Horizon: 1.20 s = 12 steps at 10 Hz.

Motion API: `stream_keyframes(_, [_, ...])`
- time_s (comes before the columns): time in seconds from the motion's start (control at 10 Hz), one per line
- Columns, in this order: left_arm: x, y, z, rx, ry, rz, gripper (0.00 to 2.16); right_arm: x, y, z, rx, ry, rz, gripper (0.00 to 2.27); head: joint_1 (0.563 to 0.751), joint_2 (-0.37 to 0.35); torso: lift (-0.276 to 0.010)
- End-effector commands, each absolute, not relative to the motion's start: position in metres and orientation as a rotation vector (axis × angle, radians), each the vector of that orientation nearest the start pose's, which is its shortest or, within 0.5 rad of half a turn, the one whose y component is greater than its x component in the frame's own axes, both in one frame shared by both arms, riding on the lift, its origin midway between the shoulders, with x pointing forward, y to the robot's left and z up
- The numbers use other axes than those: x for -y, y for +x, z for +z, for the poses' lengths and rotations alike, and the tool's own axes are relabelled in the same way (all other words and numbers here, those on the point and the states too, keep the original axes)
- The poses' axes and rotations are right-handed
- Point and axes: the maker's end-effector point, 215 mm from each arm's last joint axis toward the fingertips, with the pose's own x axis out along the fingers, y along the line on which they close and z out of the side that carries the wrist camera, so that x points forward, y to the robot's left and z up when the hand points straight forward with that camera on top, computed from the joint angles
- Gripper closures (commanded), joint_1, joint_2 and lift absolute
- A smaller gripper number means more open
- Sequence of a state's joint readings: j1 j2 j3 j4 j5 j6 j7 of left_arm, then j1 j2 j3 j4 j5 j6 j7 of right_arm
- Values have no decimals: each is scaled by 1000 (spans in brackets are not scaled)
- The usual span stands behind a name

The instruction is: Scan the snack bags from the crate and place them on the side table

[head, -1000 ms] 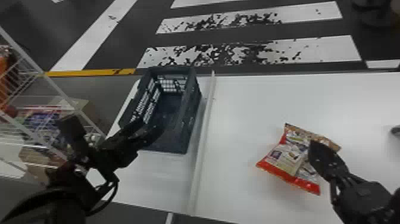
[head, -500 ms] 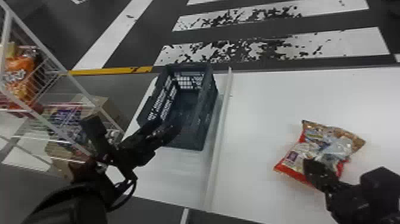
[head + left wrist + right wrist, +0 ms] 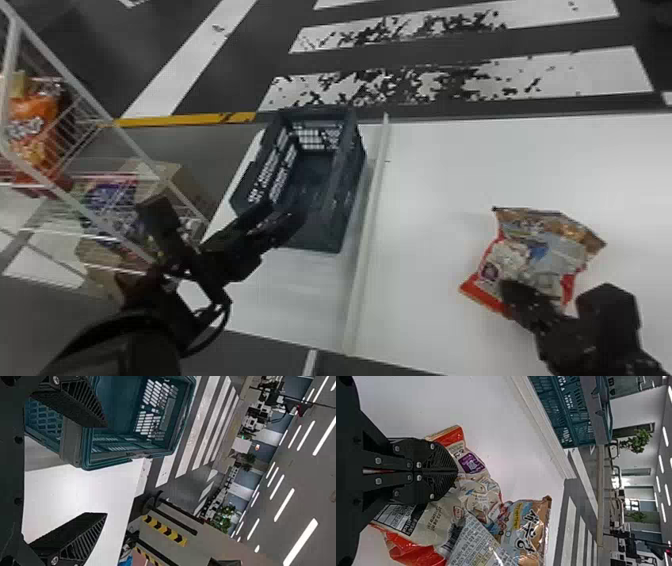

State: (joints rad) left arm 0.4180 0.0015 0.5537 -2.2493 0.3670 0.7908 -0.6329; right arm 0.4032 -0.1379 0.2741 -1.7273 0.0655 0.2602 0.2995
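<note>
While the head view puts my right hand (image 3: 512,294) over a crinkled red-white and blue-brown snack bag (image 3: 547,250) on the white desk (image 3: 440,200), its wrist view shows fingertips meeting; my left hand (image 3: 287,209) gapes by the dark teal plastic crate (image 3: 350,185).

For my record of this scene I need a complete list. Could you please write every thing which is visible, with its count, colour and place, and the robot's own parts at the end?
crate: 1, dark blue-green, left of the strip
snack bag: 1, red-white and blue-brown, right of the strip
table: at least 1, white, under both
strip: 1, pale, between crate and bag
rack: 1, white, far left
orange bag: 1, in the rack
boxes: at least 2, brown, by the rack
floor stripes: several, white, beyond the table
plants: several, green, background
arms: 2, black, left and right
left claw: 1, black, open, at the crate
right claw: 1, black, shut, at the snack bag
</note>
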Motion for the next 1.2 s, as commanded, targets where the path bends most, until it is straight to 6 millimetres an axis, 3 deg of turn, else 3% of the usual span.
stream_keyframes(0.0, [-325, 403, -355, -356, -359, -259, 83, 62, 360, -567, -584, -101, 594, 2037, 695, 350, -94])
stream_keyframes(0.1, [-325, 402, -356, -359, -362, -262, 83, 65, 354, -578, -625, -115, 597, 2037, 695, 350, -94])
stream_keyframes(0.2, [-324, 401, -356, -356, -365, -267, 83, 65, 352, -573, -621, -115, 607, 2037, 695, 350, -94])
stream_keyframes(0.5, [-324, 401, -356, -355, -369, -268, 83, 63, 361, -495, -484, -106, 603, 2034, 695, 350, -94])
stream_keyframes(0.6, [-324, 400, -357, -358, -370, -268, 83, 63, 364, -479, -461, -103, 600, 2034, 695, 350, -94])
stream_keyframes(0.8, [-324, 399, -357, -358, -372, -268, 83, 72, 376, -462, -426, -104, 579, 2034, 695, 350, -94])
stream_keyframes(1.1, [-323, 397, -356, -359, -367, -269, 83, 91, 415, -461, -433, -135, 543, 2034, 695, 343, -94])
